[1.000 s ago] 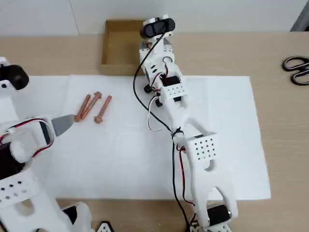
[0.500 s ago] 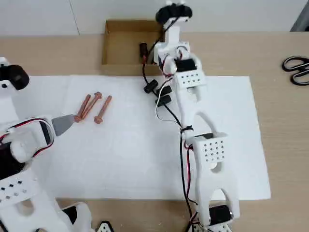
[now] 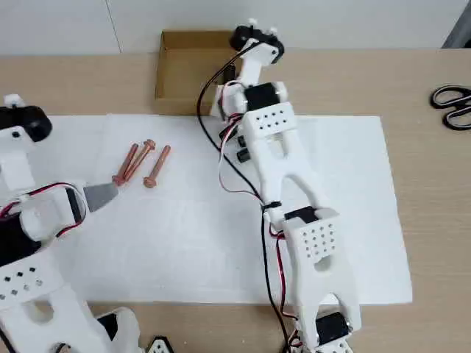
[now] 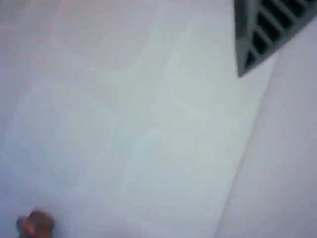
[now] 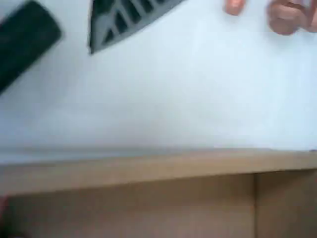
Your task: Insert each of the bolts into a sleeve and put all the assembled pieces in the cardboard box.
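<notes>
from above, three copper bolts [image 3: 140,163] lie loose and close together on the left part of the white sheet [image 3: 184,243]. the left gripper [image 3: 100,194] sits low, just near-left of them and about touching the nearest one; i can't tell how wide it stands. the cardboard box [image 3: 176,73] rests on the table [image 3: 368,81] just past the sheet's far edge. the right arm runs from the near edge up toward it, with the right gripper [image 3: 229,76] at the box's right wall, and how wide it stands i can't tell either. black sleeves [image 3: 241,155] lie on the sheet, partly under that arm. scissors [image 3: 450,107] lie far right on the table.

in the left wrist view, a grey ribbed part of the left gripper [image 4: 262,29] hangs over the sheet [image 4: 148,139], and one bolt [image 4: 34,224] head shows at the picture's edge.

in the right wrist view, a grey part of the right gripper [image 5: 129,17] is over the sheet [image 5: 173,99]. a black sleeve [image 5: 25,37] lies just beside it, three bolts [image 5: 285,17] lie farther along, and the cardboard box shows past the sheet's edge.
</notes>
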Robot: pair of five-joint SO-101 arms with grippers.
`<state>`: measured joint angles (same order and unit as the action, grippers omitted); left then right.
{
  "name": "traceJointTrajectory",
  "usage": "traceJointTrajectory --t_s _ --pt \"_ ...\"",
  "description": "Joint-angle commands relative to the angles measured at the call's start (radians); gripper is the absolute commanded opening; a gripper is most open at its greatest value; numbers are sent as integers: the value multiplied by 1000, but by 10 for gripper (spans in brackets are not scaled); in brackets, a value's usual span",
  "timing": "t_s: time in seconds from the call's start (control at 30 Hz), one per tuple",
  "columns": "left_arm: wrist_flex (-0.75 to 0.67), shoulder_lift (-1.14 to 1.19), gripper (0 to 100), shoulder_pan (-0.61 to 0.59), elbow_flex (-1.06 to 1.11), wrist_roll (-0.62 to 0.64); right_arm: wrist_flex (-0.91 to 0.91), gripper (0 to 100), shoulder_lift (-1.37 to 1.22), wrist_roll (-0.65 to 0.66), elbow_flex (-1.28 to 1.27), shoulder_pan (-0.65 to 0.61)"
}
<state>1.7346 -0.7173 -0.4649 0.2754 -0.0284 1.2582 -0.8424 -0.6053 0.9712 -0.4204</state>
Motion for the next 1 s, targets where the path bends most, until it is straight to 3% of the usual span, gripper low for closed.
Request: traceJointTrajectory --t_s 0.0,0.7,0.9,0.97 --pt "17 -14 368 -3 22 -46 -74 175 -36 -78 44 -18" --pt "17 -14 368 -2 27 -52 -222 160 -236 -95 44 1" --pt "17 -14 368 -2 27 -52 -222 0 -240 12 44 -1" --pt "17 -14 368 -2 27 -52 -213 18 -240 46 41 -1"
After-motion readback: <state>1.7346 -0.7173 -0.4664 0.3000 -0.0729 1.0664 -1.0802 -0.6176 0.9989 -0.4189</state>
